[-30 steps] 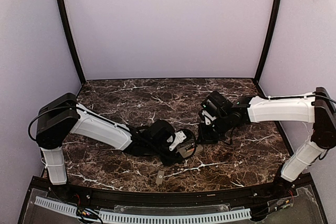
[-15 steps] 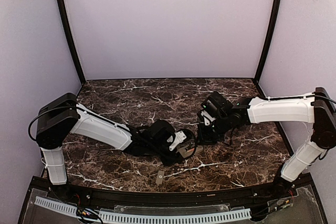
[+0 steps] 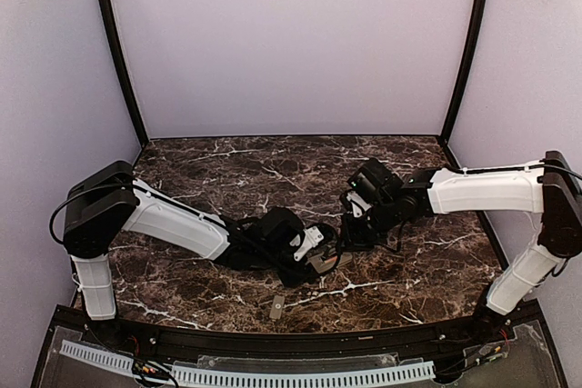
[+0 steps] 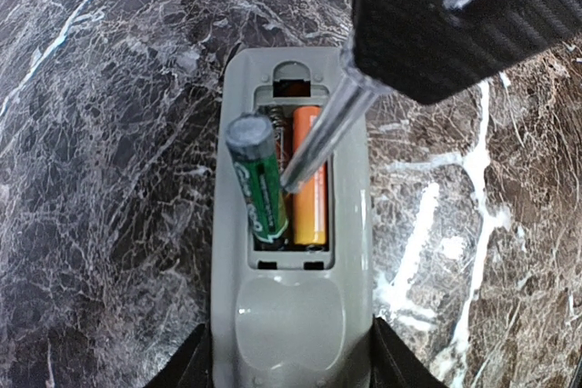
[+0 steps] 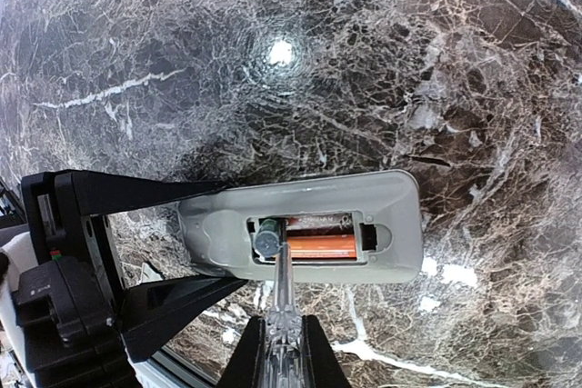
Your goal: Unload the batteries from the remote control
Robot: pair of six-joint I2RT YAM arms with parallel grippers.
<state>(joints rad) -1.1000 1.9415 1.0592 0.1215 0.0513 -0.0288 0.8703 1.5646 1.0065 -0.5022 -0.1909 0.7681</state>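
The remote control (image 4: 291,315) lies grey back up with its compartment uncovered, and my left gripper (image 4: 291,363) is shut on its sides. In the compartment sit the batteries: a green-and-dark one (image 4: 257,179) tilted with its far end raised, and an orange one (image 4: 309,179) lying flat. My right gripper (image 5: 280,352) is shut on a thin tool (image 5: 283,293) with a clear handle. Its metal tip rests between the two batteries, against the raised one (image 5: 269,240). From above, both grippers (image 3: 318,256) (image 3: 350,229) meet over the remote (image 3: 327,263).
A small flat grey cover piece (image 3: 276,307) lies on the marble table (image 3: 227,170) near the front edge, just in front of the left gripper. Black frame posts (image 3: 118,52) stand at the back corners, with plain walls behind.
The right gripper has edged slightly left toward the remote with the tool. The left arm holds still.
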